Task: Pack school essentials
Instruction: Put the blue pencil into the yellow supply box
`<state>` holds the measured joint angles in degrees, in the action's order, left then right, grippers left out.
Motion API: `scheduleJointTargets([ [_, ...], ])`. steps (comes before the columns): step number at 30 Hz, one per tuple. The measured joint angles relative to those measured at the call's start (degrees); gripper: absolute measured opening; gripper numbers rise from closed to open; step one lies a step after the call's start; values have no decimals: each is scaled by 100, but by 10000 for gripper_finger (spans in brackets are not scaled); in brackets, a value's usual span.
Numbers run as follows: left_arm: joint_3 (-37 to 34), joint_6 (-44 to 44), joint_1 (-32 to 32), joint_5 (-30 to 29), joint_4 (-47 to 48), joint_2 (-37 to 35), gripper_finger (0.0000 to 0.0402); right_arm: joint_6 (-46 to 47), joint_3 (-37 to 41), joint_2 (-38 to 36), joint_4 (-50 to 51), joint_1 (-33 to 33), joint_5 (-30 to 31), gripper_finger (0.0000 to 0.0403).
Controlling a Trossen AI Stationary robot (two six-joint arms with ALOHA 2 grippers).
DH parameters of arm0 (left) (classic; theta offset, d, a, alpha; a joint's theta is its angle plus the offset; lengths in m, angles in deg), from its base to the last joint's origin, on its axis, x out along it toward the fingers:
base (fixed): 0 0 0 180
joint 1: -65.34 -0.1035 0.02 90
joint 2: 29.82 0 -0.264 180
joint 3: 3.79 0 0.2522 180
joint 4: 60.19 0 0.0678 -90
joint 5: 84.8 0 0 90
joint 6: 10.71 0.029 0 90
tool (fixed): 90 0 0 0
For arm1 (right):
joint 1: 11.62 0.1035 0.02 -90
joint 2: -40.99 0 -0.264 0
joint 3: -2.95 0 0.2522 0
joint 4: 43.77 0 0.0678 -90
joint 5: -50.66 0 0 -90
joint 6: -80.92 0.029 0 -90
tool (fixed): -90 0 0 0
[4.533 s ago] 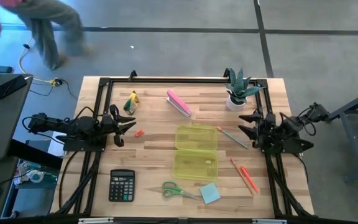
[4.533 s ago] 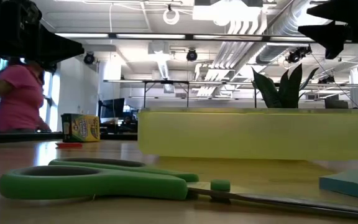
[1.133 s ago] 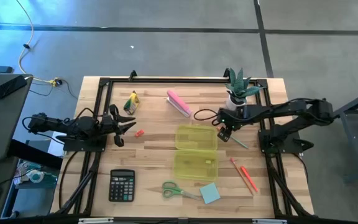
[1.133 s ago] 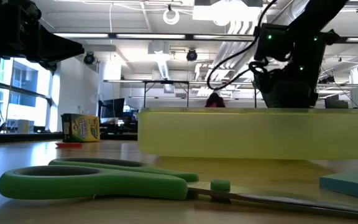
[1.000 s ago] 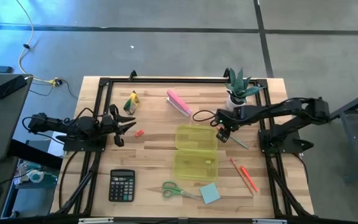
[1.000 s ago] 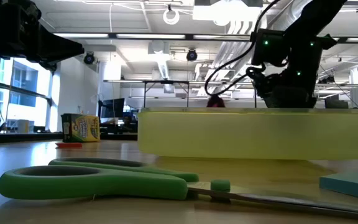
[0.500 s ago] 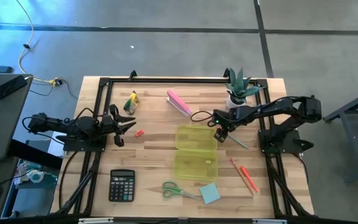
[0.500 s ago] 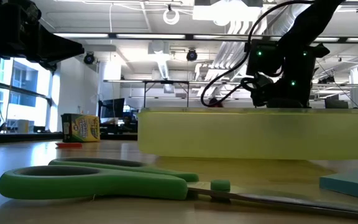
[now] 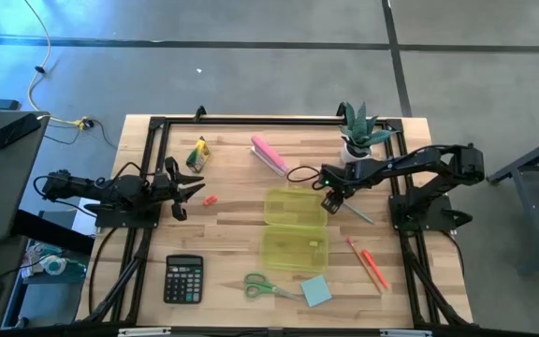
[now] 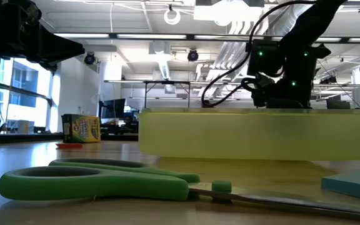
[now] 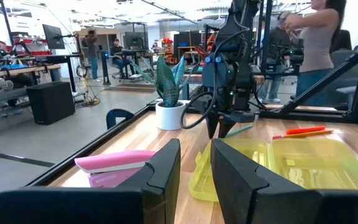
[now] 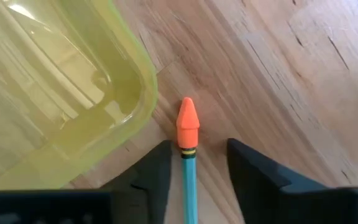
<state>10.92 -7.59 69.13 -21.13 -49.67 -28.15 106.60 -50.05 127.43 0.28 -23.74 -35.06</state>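
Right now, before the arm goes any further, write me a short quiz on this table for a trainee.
1. True or false: the scissors lie inside the yellow box.
2. What lies between the fingers of the right gripper? A) a calculator B) a pencil C) a plant
3. Which gripper rests at the side of the table, holding nothing?

Key: 1. False, the scissors lie on the table, outside the box. 2. B. 3. The left gripper.
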Motion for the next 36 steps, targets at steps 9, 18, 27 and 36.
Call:
scheduleJointTargets([
  [9,0,-5,0,0,0,0,81,-26,-7,4,27,0,-28,46],
  [18,0,4,-1,0,0,0,81,-129,-11,2,131,20,-50,11],
  [27,0,2,-1,0,0,0,81,-64,-9,4,170,156,17,12],
  [36,0,2,0,0,2,0,81,90,17,-524,520,186,-19,12],
])
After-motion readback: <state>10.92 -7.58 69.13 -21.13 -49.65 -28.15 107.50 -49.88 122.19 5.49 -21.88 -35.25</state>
